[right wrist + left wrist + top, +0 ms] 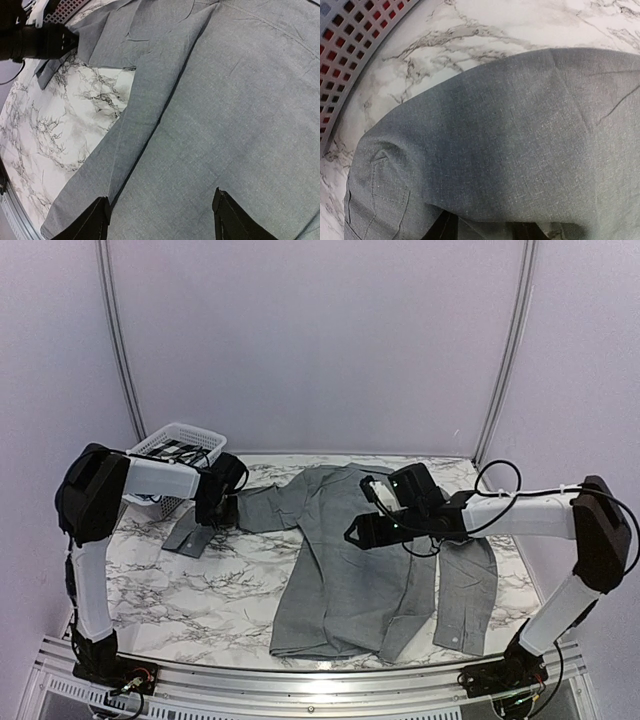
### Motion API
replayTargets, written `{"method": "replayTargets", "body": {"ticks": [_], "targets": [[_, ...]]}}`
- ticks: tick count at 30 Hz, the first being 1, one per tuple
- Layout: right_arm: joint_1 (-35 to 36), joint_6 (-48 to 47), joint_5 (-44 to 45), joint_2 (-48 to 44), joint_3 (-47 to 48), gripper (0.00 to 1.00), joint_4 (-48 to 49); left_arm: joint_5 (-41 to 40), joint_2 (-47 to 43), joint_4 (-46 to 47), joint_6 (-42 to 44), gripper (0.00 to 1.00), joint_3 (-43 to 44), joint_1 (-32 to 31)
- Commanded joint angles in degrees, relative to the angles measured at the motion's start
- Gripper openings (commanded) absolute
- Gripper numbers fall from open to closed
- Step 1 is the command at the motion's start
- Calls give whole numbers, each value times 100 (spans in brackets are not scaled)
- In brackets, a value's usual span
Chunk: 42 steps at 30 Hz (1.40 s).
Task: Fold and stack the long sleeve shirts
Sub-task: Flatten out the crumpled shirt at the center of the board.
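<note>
The shirt [340,570] is showing as matt grey woven cloth, finely grained. The bench [200,590] is looking smooth and marble-patterned, faintly glossy. The basket [205,432] is appearing as white perforated plastic. The right fingers [230,222] are looking matt black.

The top view looks down from above and behind both arm bases [105,665], taking in the whole tabletop [170,590]. The left wrist camera sits very close, grey shirt [510,140] filling it ahead of the left tool [232,510]. The right wrist camera, higher, looks past the right tool [162,220] toward the left arm [35,42]; all three share the shirt.
</note>
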Motion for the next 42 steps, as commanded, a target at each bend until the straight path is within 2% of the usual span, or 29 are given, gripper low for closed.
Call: {"method": "replayTargets", "body": {"ticks": [1, 8, 13, 17, 22, 29, 34, 42], "targets": [[156, 158, 90, -340, -315, 66, 17, 277, 164, -435, 412, 37, 522, 60], [297, 305, 174, -477, -630, 65, 68, 545, -652, -474, 312, 50, 439, -441], [297, 394, 540, -608, -829, 62, -9, 971, -1190, -423, -299, 53, 151, -1048], [298, 546, 820, -726, -1042, 61, 23, 1267, -1186, -157, -901, 54, 132, -1694], [297, 656, 973, -815, -1130, 61, -5, 1347, -891, 176, -1592, 54, 127, -2371], [298, 718, 1226, -873, -1188, 61, 0, 1291, -316, 444, -2087, 54, 311, -2905], [297, 729, 1246, -834, -1196, 61, 51, 1139, -41, 543, -2380, 47, 327, -3092], [298, 738, 1287, -729, -1171, 61, 97, 1169, 189, 815, -2349, 38, 436, -3176]]}}
